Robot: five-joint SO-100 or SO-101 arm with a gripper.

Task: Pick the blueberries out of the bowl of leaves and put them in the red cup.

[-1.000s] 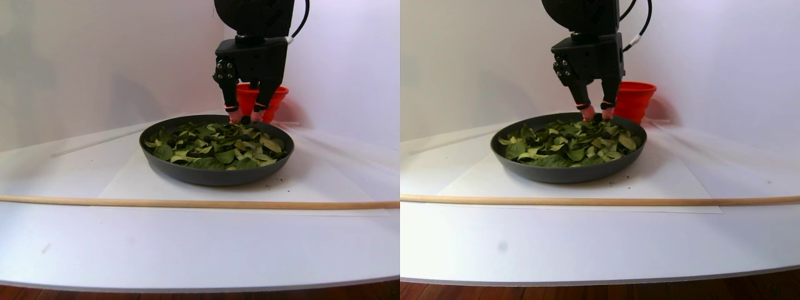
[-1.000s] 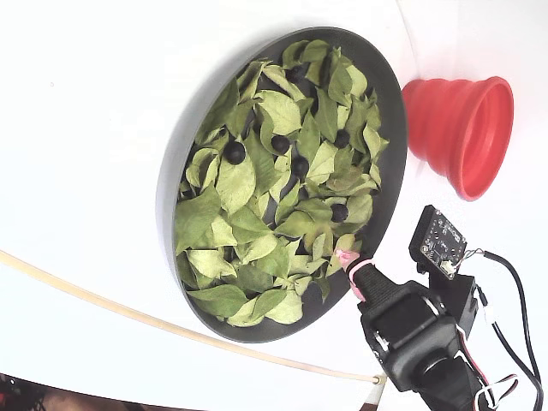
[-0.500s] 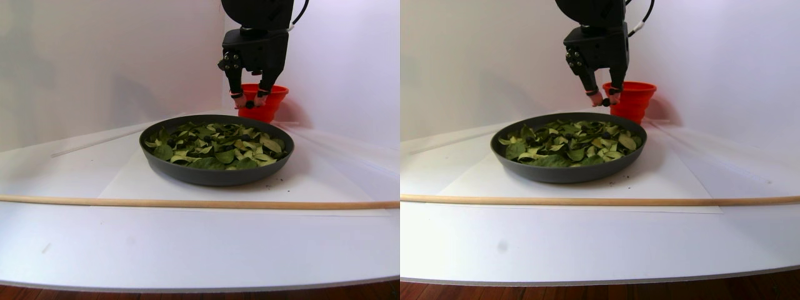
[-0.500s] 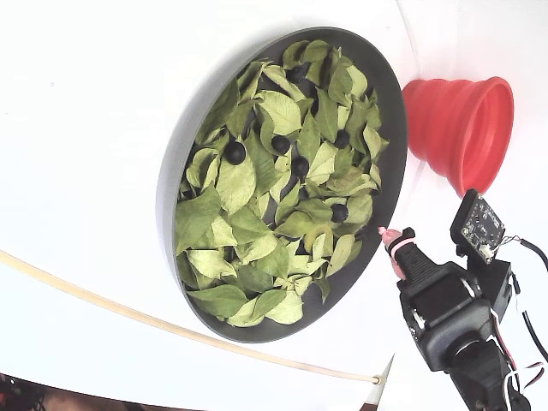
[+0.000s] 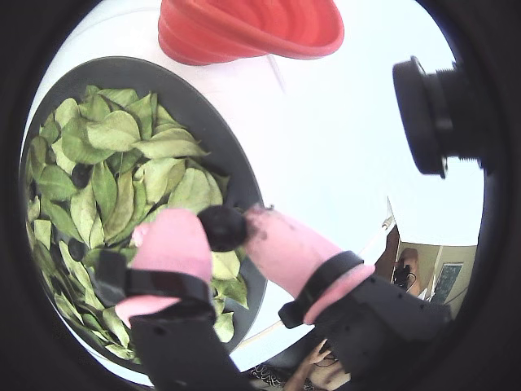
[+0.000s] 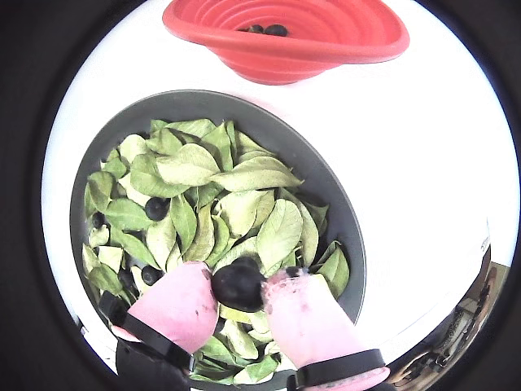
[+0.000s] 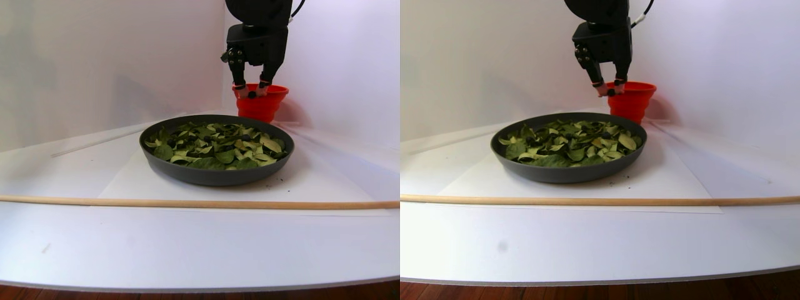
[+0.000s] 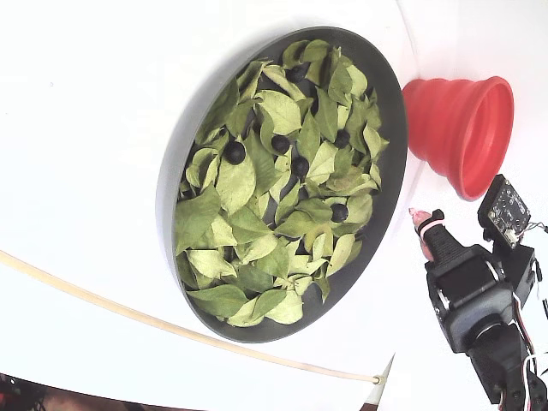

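My gripper (image 5: pixel 224 228) is shut on one dark blueberry (image 6: pixel 238 285), pinched between the pink fingertips. In the stereo pair view the gripper (image 7: pixel 252 95) hangs above the bowl's far rim, level with the red cup (image 7: pixel 262 106). In the fixed view it (image 8: pixel 425 218) sits just off the bowl's right rim, short of the red cup (image 8: pixel 458 124). The dark grey bowl (image 8: pixel 390 128) holds green leaves (image 8: pixel 235 184) with several blueberries (image 8: pixel 235 152) among them. In a wrist view, two berries (image 6: pixel 269 30) lie inside the cup (image 6: pixel 285 49).
A long wooden dowel (image 7: pixel 187 203) lies across the white table in front of the bowl. A white sheet (image 7: pixel 125 181) lies under the bowl. White backdrop walls stand close behind the cup. The table's front edge (image 7: pixel 200 284) runs along the bottom.
The gripper closed on a berry at the bowl's edge, lifted out of the leaves and moved up and toward the red cup.
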